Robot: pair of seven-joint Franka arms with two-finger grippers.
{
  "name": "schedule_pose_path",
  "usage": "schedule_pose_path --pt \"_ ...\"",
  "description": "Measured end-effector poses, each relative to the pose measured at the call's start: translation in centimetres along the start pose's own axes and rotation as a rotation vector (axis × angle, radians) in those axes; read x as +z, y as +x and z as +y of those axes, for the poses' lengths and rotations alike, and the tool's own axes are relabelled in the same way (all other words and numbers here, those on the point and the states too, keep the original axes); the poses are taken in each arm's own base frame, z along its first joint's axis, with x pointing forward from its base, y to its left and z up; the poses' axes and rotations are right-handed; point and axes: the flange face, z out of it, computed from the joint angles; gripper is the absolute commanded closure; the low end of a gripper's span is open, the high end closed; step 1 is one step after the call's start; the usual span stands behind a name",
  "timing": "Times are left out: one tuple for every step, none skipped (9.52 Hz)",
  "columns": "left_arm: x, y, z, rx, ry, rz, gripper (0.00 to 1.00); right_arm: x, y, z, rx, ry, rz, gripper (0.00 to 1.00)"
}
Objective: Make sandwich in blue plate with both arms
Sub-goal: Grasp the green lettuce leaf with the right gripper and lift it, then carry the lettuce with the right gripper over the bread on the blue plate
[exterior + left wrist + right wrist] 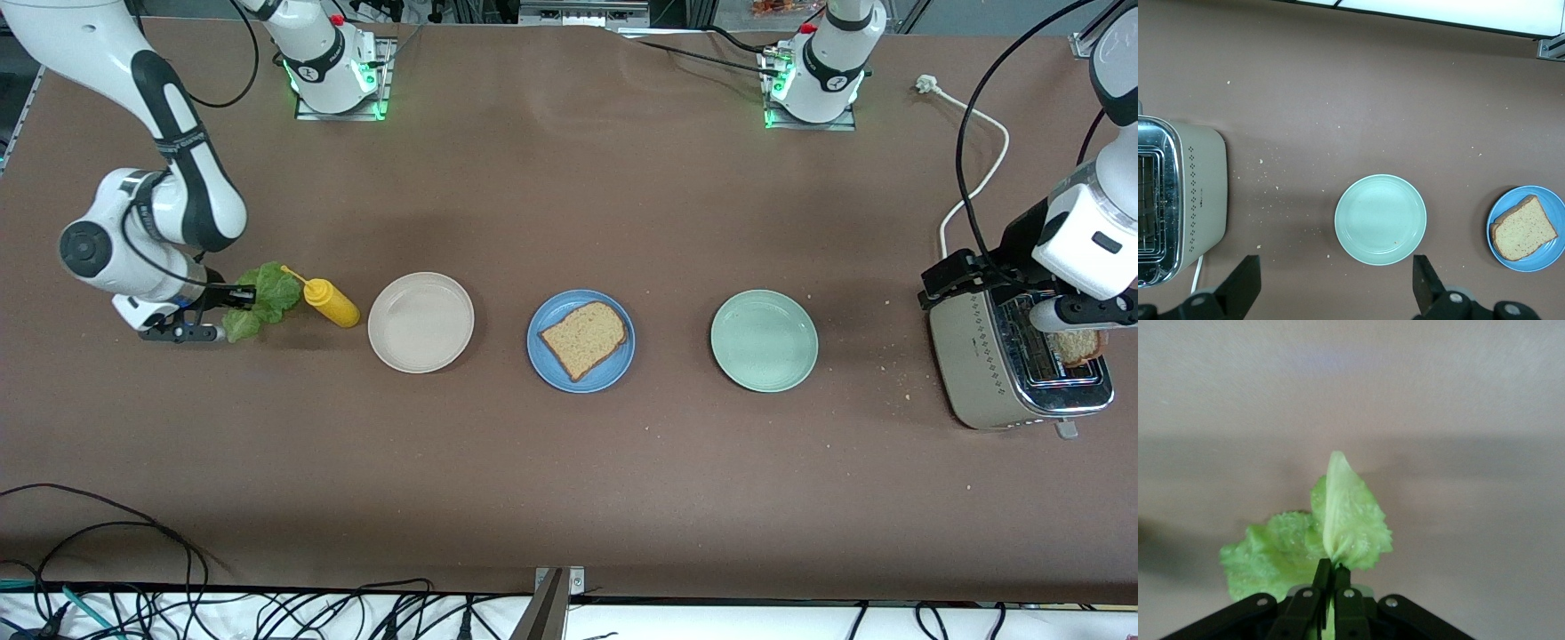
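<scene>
One brown bread slice lies on the blue plate in the middle of the table; both also show in the left wrist view, the slice on the plate. A second slice stands in the toaster's slot. My right gripper is shut on the ruffled green lettuce leaf low over the table at the right arm's end; the right wrist view shows the gripper pinching the leaf. My left gripper is over the toaster, open and empty.
A yellow squeeze bottle lies beside the lettuce. A beige-white plate and a pale green plate flank the blue plate. The silver toaster stands at the left arm's end, its white cord running toward the bases.
</scene>
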Motion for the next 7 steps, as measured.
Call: schedule_pose_path --pt "0.0 0.0 0.0 0.0 0.0 0.0 0.0 -2.9 1.3 0.2 -0.015 0.006 -0.038 1.0" --pt "0.0 0.0 0.0 0.0 0.0 0.0 0.0 -6.7 2.6 0.4 -0.027 0.01 -0.063 1.0" --pt "0.0 0.0 0.0 -0.001 0.0 0.0 0.0 -10.3 3.7 0.3 -0.042 0.012 -0.069 1.0" --pt "0.0 0.0 0.0 -0.001 0.0 0.0 0.0 -13.4 4.4 -0.2 -0.062 0.013 -0.065 1.0" --pt "0.0 0.0 -0.1 -0.001 0.0 0.001 0.0 -16.3 5.0 -1.2 -0.086 0.017 -0.068 1.0" --pt "-0.1 0.0 -0.1 -0.001 0.0 0.001 0.0 -19.4 5.3 -2.4 -0.11 0.021 -0.075 1.0" --pt "-0.1 0.0 0.0 0.0 0.0 0.001 0.0 -22.2 5.4 -4.0 -0.136 0.026 -0.078 1.0"
